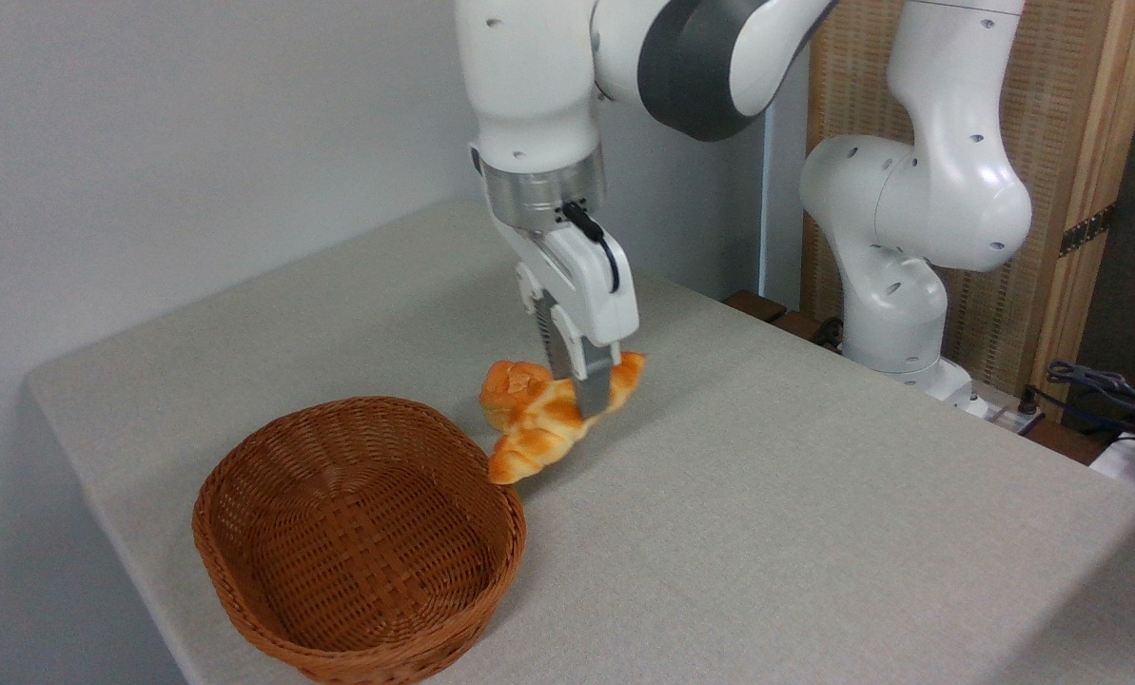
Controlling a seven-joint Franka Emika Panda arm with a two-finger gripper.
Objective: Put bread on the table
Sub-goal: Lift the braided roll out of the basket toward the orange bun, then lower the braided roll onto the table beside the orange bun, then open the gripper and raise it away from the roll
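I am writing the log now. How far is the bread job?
Done: the bread is out of the wicker basket, which is empty. In hand: the gripper holds it in its jaws, tilted, just above the table. Left: lower it and release.

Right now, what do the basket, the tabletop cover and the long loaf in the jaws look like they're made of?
The basket looks like woven wicker, brown with a slight sheen; the crossing strands show clearly. The table seems covered in matte beige-grey cloth with a fine weave texture. The bread has a smooth, evenly glossy golden-orange surface with pale seams, so it may be a plastic or foam replica, though I can't be sure.
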